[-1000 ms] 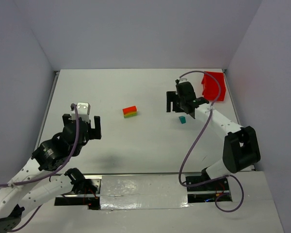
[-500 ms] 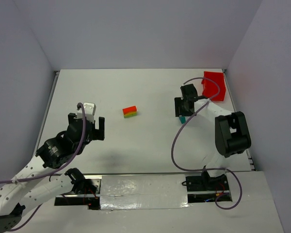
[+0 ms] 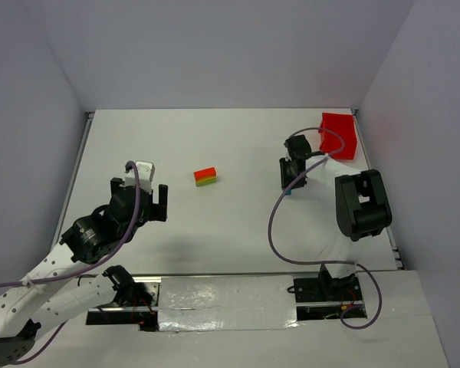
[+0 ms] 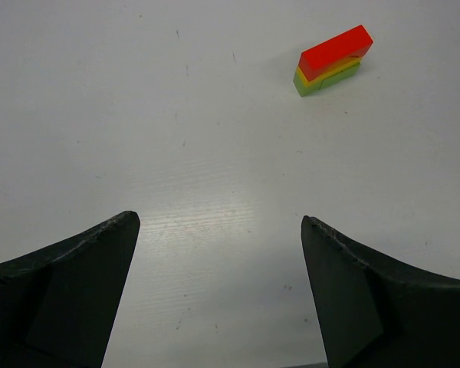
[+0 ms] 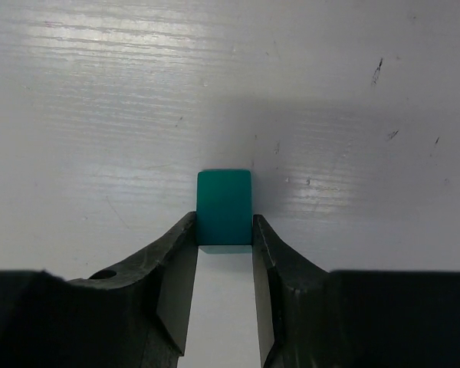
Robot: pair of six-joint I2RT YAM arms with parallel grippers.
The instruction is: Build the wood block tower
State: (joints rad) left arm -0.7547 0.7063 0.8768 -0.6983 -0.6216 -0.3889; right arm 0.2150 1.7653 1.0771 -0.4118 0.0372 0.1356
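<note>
The wood block tower point(image 3: 205, 176) is a small pile in mid-table, a red piece on a yellow-green bar; the left wrist view shows it point(image 4: 331, 60) far ahead and to the right. A teal block point(image 5: 224, 205) lies on the table at the right, mostly hidden under the gripper in the top view point(image 3: 289, 190). My right gripper point(image 5: 224, 224) is down at the table with both fingers pressed against the teal block's sides. My left gripper point(image 3: 140, 201) hovers at the left, wide open point(image 4: 218, 230), with nothing between its fingers.
A large red plastic bin point(image 3: 339, 136) stands at the back right corner, just behind the right arm. White walls enclose the table on the left, back and right.
The right gripper has dropped onto the teal block and narrowed its jaws until they touch both sides. The left arm has drifted slightly to the right, still open.
</note>
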